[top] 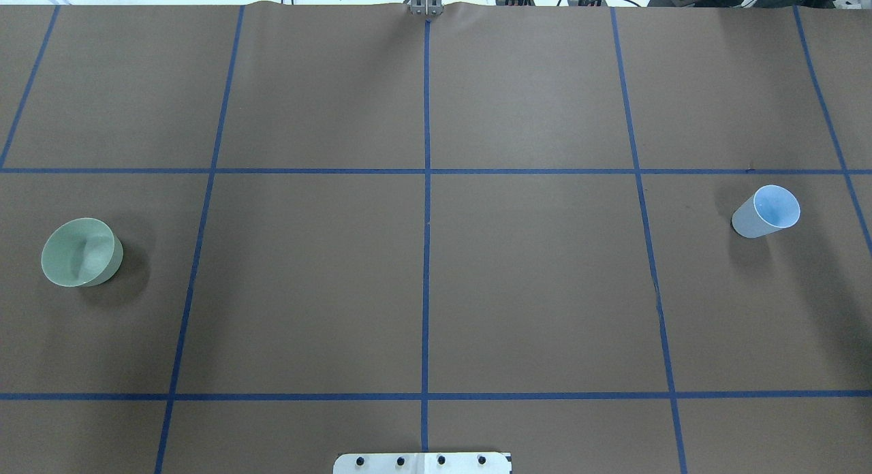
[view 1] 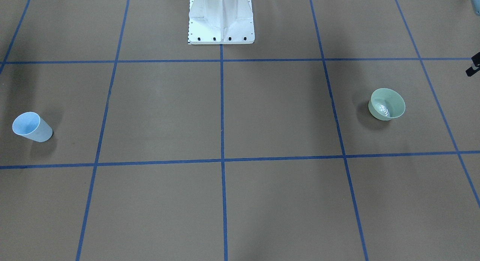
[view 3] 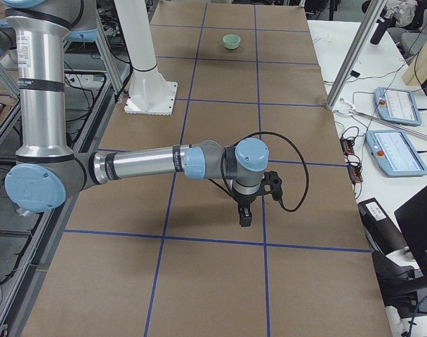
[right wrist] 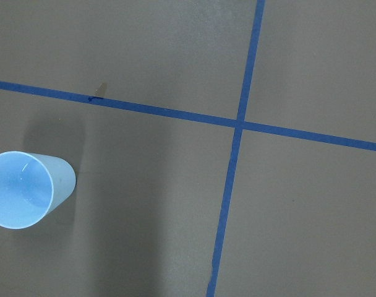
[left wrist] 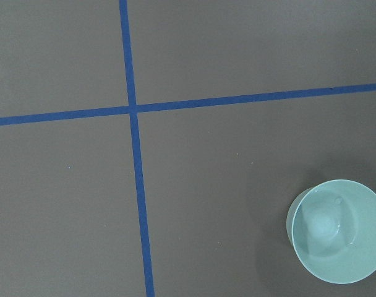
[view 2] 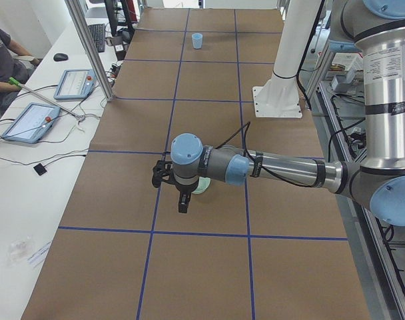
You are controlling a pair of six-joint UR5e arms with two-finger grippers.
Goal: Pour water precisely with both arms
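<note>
With both claws open, the left gripper (view 2: pixel 182 204) hangs just beside the pale green plastic bowl (view 1: pixel 396 100) holding the water (view 1: pixel 382 109), while the right gripper (view 3: pixel 245 216) hangs near the light-blue plastic cup (view 1: pixel 37 132).

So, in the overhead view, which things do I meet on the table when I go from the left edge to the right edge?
green bowl -> white base plate -> blue cup
</note>
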